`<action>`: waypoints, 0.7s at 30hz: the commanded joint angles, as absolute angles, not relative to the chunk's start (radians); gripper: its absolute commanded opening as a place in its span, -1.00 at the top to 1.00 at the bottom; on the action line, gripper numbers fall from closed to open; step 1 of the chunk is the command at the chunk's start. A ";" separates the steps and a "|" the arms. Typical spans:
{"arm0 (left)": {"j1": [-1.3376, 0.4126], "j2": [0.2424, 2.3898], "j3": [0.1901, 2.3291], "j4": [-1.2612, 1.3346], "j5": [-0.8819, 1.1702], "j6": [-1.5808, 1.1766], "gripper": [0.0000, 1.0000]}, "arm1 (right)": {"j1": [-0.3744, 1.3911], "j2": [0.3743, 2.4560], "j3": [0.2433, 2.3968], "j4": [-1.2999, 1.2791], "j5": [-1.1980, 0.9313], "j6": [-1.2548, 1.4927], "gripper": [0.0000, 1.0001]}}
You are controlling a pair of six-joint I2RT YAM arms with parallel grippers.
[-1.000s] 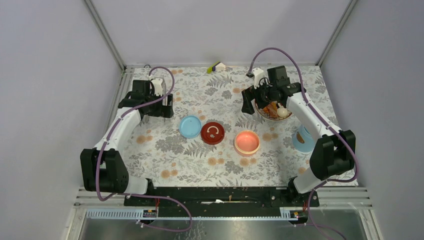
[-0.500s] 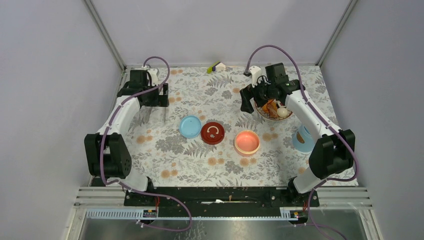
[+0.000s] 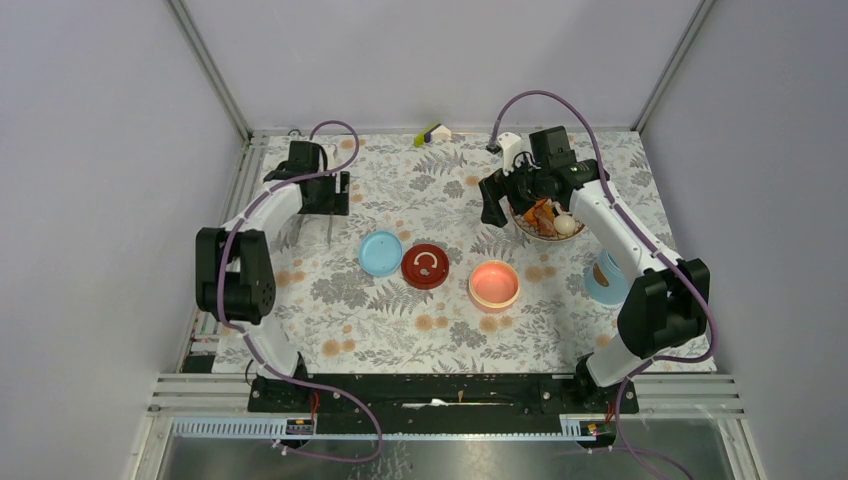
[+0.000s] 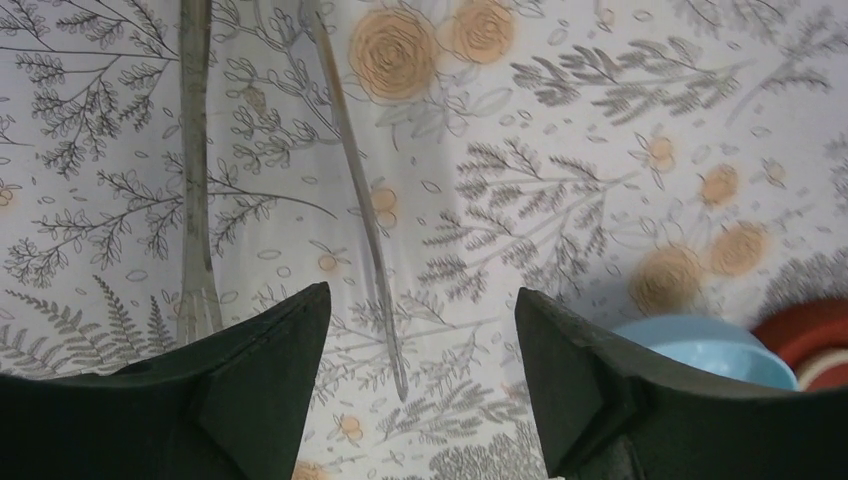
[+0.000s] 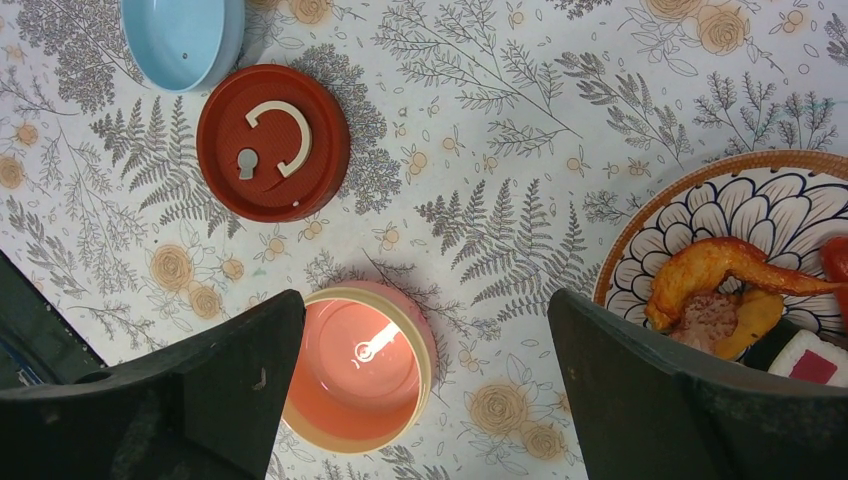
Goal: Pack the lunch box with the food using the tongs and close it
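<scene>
Having swung my left hand (image 4: 420,300) over the slim silvery metal tongs (image 4: 364,205) at far left, I see its jaws narrowing, still apart, gripping nothing yet.

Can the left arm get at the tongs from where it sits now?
Probably yes: the left tool hangs open right above the tongs, which lie bare on the tablecloth with nothing across them.

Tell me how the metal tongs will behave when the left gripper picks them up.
The tongs look thin and smooth, so they may slip in a grip. Their two long arms lie spread apart, so they probably flex together when squeezed. Being so slim, they seem light and unlikely to roll.
</scene>
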State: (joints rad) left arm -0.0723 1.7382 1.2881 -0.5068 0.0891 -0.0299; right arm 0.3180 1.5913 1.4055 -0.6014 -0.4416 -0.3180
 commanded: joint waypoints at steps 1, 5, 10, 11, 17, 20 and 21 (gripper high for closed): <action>-0.066 1.818 1.375 -0.437 -0.009 -0.067 -0.45 | 0.327 1.590 1.440 -0.608 -0.432 -0.316 -0.97; -0.064 1.885 1.409 -0.401 -0.038 -0.089 -0.34 | 0.327 1.593 1.439 -0.608 -0.432 -0.313 -0.97; -0.064 1.975 1.461 -0.386 -0.064 -0.102 -0.11 | 0.327 1.587 1.432 -0.606 -0.419 -0.311 -0.97; -0.064 1.988 1.468 -0.382 -0.058 -0.102 -0.03 | 0.327 1.587 1.430 -0.606 -0.416 -0.312 -0.97; -0.064 2.056 1.499 -0.353 -0.071 -0.077 0.27 | 0.327 1.571 1.414 -0.584 -0.389 -0.300 -0.97; -0.064 2.075 1.509 -0.355 -0.074 -0.066 0.42 | 0.327 1.576 1.428 -0.601 -0.393 -0.294 -0.97; -0.066 2.079 1.510 -0.357 -0.074 -0.060 0.46 | 0.327 1.580 1.434 -0.608 -0.392 -0.291 -0.97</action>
